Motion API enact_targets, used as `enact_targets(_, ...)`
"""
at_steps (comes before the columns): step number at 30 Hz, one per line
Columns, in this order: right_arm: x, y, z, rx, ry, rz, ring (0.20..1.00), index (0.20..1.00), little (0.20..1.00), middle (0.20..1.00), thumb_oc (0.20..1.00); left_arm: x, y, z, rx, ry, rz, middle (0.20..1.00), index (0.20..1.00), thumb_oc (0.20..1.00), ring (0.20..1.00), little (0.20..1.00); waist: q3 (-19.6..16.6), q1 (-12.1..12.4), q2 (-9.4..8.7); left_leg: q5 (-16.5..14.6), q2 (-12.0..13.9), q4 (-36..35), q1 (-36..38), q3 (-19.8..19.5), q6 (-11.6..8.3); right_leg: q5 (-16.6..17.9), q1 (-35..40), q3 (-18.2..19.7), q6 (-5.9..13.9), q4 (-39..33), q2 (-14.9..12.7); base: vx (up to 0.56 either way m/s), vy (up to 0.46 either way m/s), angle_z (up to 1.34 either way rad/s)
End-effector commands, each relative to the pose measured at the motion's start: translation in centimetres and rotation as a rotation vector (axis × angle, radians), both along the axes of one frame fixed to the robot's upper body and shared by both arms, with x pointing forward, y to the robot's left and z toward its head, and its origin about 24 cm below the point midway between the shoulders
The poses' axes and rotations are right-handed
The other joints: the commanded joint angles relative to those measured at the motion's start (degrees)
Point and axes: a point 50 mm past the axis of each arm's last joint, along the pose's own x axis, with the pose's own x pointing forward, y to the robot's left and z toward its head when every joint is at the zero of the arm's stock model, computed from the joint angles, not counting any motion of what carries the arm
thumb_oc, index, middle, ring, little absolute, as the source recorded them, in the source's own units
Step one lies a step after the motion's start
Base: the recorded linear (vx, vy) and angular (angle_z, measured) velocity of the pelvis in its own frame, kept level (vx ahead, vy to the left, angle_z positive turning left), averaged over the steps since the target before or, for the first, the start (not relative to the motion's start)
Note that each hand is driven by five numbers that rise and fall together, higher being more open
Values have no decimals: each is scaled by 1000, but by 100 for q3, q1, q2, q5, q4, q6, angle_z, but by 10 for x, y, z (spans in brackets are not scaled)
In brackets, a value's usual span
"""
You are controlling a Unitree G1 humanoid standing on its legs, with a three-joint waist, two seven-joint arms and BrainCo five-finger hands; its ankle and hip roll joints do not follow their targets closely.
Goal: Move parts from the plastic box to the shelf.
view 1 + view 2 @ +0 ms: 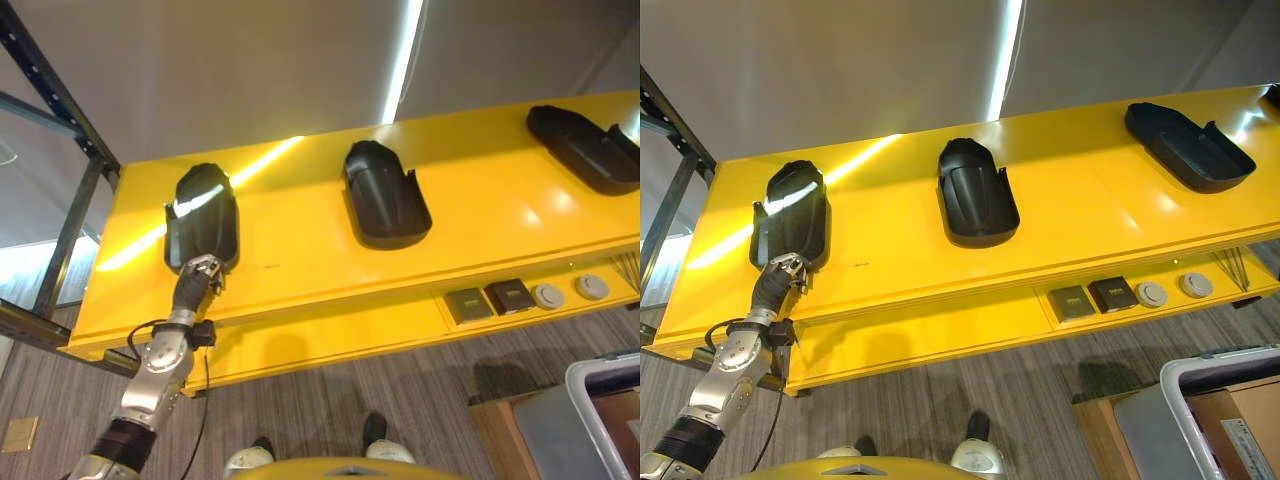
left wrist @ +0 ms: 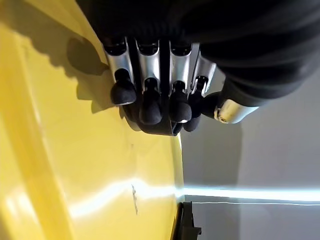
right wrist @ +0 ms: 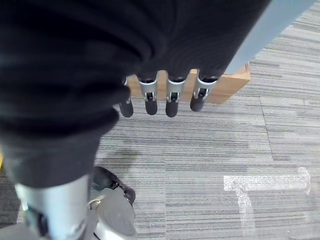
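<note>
The black part (image 1: 203, 216) lies on the yellow shelf (image 1: 300, 250), directly ahead of the left hand (image 1: 200, 272), and the left wrist view shows that hand's fingers (image 2: 150, 102) curled down over the part's near end, pushing it, not gripping it. So the part is down on the shelf and already let go, by the look of it. Farther along from the hand, a second black part (image 1: 383, 196) sits mid-shelf, well apart, and a third (image 1: 585, 146) lies at the far end, so the row is filling up. Below the shelf's front edge there are two small dark boxes and two round white discs, and low down on the right side the rim of the plastic box (image 1: 600, 385) shows above the grey carpet floor (image 3: 210, 150). The right hand (image 3: 165, 97) hangs over that floor with its fingers relaxed and straight, holding nothing. To finish this placement well, the judgement here is that the left hand should uncurl gently and draw straight back toward the robot, so that the part does not drag toward the shelf's front edge, with its spacing from the next part kept.
</note>
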Motion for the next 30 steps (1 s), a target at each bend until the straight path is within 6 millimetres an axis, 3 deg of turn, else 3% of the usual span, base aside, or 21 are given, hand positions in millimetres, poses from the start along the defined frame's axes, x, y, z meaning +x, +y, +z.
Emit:
enact_targets(1, -7, -4, 0, -29, 65, 53, 1000, 1000, 1000, 1000, 1000, 15, 13, 28, 35, -147, 66, 200, 200, 200, 200, 200, 7, -36, -129, -48, 303, 581, -585, -167, -29, -826, 161, 292, 229, 540, -222, 9, 4, -10)
enact_targets(12, -7, -4, 0, -31, 74, 69, 1000, 1000, 1000, 1000, 1000, 19, 19, 30, 13, -160, 106, 200, 200, 200, 200, 200, 11, -66, -126, -68, 316, 640, -573, -146, -31, -870, 178, 296, 210, 590, -226, 1, 1, -1)
enact_targets(19, -6, -1, -1, -30, 73, 79, 1000, 1000, 1000, 1000, 1000, 19, 7, 48, -38, -252, -9, 200, 200, 200, 200, 200, 6, -13, -133, -97, 299, 653, -575, -168, -29, -869, 207, 271, 197, 562, -232, 0, 0, 0)
enact_targets(20, -7, 0, -1, -30, 73, 78, 1000, 1000, 1000, 1000, 1000, 18, 5, 51, -40, -266, -23, 435, 435, 435, 435, 435, 3, -7, -132, -100, 295, 653, -574, -174, -27, -869, 210, 271, 196, 559, -232, 0, 0, 0)
enact_targets(21, -7, 0, -1, -30, 73, 75, 1000, 1000, 1000, 1000, 1000, 18, 1, 58, -56, -292, -68, 1000, 1000, 1000, 1000, 1000, -2, 9, -129, -107, 290, 653, -571, -182, -23, -868, 222, 266, 192, 550, -232, 0, 0, 0)
enact_targets(25, -8, -1, -1, -31, 70, 65, 1000, 1000, 1000, 1000, 1000, 9, -19, 91, -111, -424, -276, 1000, 1000, 1000, 1000, 1000, -32, 83, -101, -127, 273, 644, -524, -200, -12, -855, 302, 217, 185, 509, -246, 0, 0, 0)
enact_targets(27, -9, -2, -1, -32, 70, 62, 1000, 1000, 1000, 1000, 1000, 6, -27, 98, -112, -446, -355, 1000, 1000, 1000, 1000, 1000, -52, 101, -94, -135, 266, 642, -516, -200, -8, -853, 314, 208, 190, 502, -250, 0, 0, 0)
enact_targets(29, -9, -3, -1, -33, 68, 66, 1000, 1000, 1000, 1000, 1000, -1, -44, 104, -84, -453, -580, 1000, 1000, 1000, 1000, 1000, -98, 125, -85, -142, 254, 634, -499, -190, -6, -843, 343, 190, 204, 477, -257, -16, -2, 1)
enact_targets(30, -9, -4, 0, -33, 69, 67, 1000, 1000, 1000, 1000, 1000, -3, -47, 105, -73, -450, -609, 1000, 1000, 1000, 1000, 1000, -109, 126, -84, -141, 253, 630, -494, -185, -6, -841, 347, 190, 206, 471, -257, 0, 0, 0)
